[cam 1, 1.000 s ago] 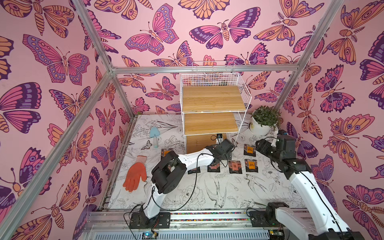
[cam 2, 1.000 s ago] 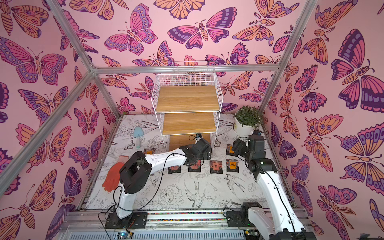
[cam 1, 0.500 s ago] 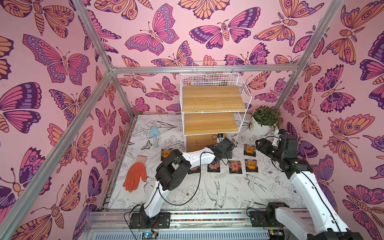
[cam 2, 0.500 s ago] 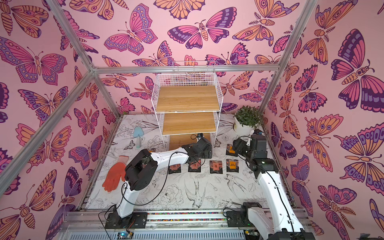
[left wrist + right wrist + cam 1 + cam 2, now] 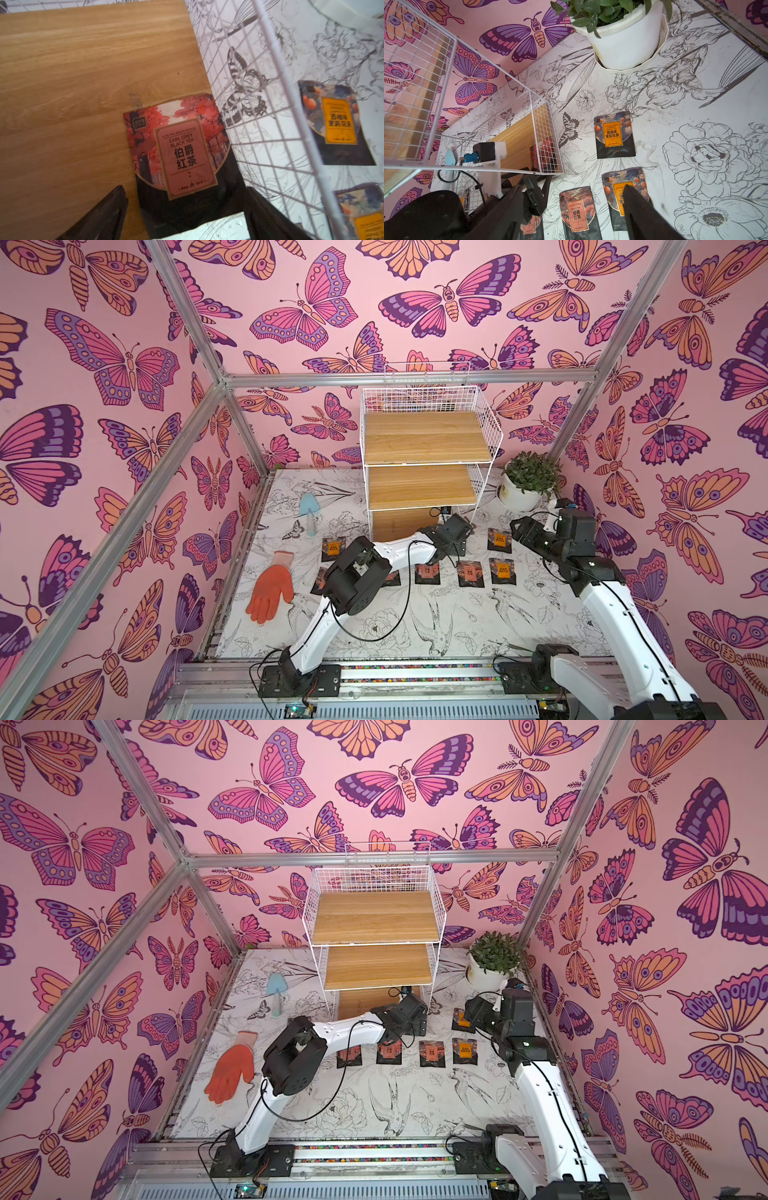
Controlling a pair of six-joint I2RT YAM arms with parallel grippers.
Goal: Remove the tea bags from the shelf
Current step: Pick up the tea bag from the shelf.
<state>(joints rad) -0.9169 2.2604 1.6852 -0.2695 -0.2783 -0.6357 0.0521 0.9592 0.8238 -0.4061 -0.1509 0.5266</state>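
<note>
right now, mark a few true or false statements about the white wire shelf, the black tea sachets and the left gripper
1. The upper two light wooden boards of the white wire shelf are bare. True.
2. A black tea sachet with a reddish-pink label lies on the lowest board. True.
3. The left gripper is shut on that sachet. False: its jaws are open, with one finger on each side of it.
4. The orange rubber glove lies on the shelf. False: it lies on the patterned table.

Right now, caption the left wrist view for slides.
Open left gripper fingers flank a pink-labelled tea bag at the corner of the shelf board.
</note>
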